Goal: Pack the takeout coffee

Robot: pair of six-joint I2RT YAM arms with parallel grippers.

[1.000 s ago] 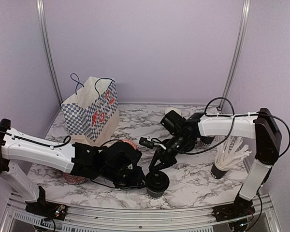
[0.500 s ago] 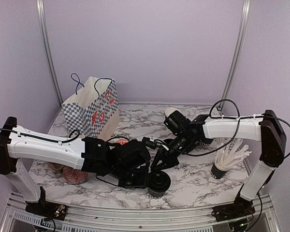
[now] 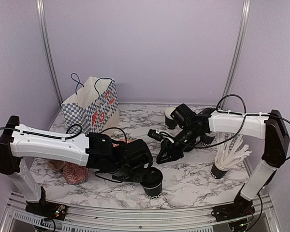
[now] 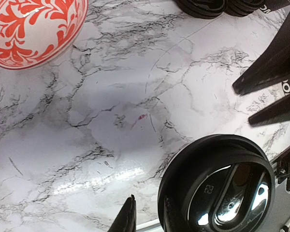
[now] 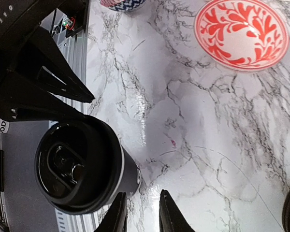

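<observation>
Left tool (image 3: pixel 145 170) and right tool (image 5: pixel 141 195) are hovering slightly parted, empty; the lidded cup (image 3: pixel 153 182) is standing (lid on) at the desk's (image 3: pixel 198 186) near edge, so a nudge risks toppling it off.

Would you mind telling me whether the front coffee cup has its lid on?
Lid on: the black lid caps the cup in both wrist views.

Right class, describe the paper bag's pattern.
The bag has blue checks with red motifs; see top external view.
</observation>
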